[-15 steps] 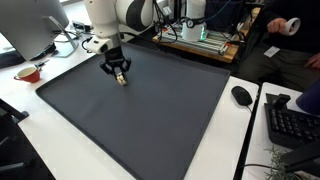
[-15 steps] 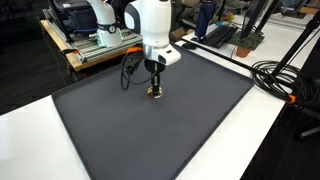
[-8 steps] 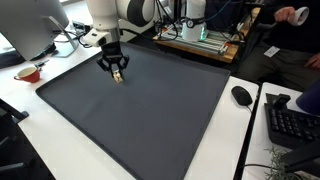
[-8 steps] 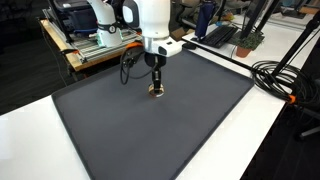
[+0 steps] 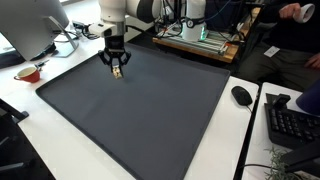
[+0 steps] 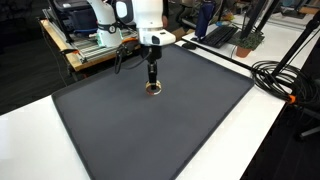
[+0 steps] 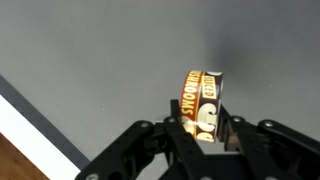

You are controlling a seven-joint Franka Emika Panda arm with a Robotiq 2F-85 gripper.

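A dark grey mat (image 5: 140, 110) covers a white lab table, with cluttered benches beyond. Toward the mat's far edge, the gripper (image 5: 117, 72) is clenched on a small orange-lettered food tin (image 7: 203, 100) standing on edge between its fingers. It is lifted clear of the mat. Handling it well, I judge, calls for an even, centred squeeze and a level wrist, so the tin cannot twist out. One tin, one gripper, one mouse (image 5: 241, 95), one keyboard (image 5: 290, 120), one red cup (image 5: 30, 73).
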